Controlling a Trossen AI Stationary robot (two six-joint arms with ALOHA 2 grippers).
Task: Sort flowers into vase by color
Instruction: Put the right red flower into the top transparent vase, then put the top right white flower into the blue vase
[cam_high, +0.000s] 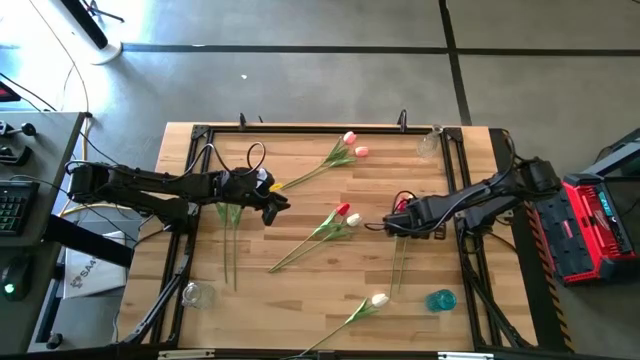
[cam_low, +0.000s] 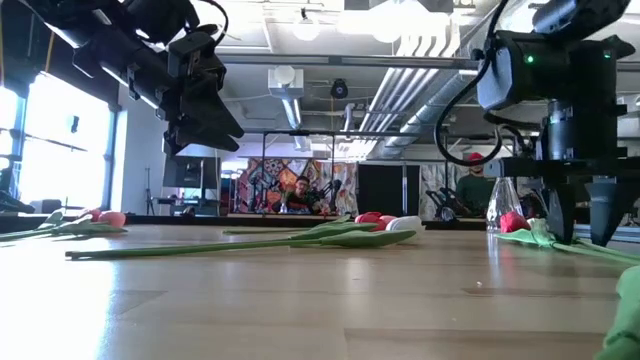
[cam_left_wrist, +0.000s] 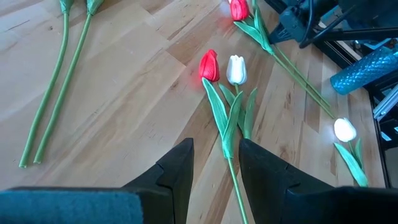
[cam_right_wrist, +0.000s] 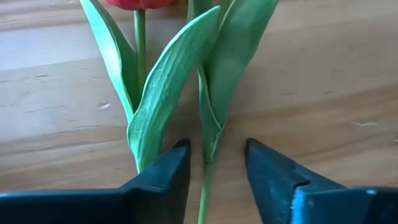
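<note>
right gripper jaws apart, straddling a tulip stem near the tabletop's right edge. light, floppy, slippery; pinch the stem below the leaves. left gripper open too.

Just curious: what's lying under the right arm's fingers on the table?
A tulip lies there: green leaves and stem between the open right gripper fingers, another tulip's red head at the picture's edge. The stem's lower end is hidden.

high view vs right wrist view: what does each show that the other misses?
Only the high view: the left gripper over the table, the pink tulips, the red and white pair, a white tulip, the teal vase and two clear vases.

Only the right wrist view: the right arm's open fingers straddling a green stem.

Both: a red tulip, the wood.
</note>
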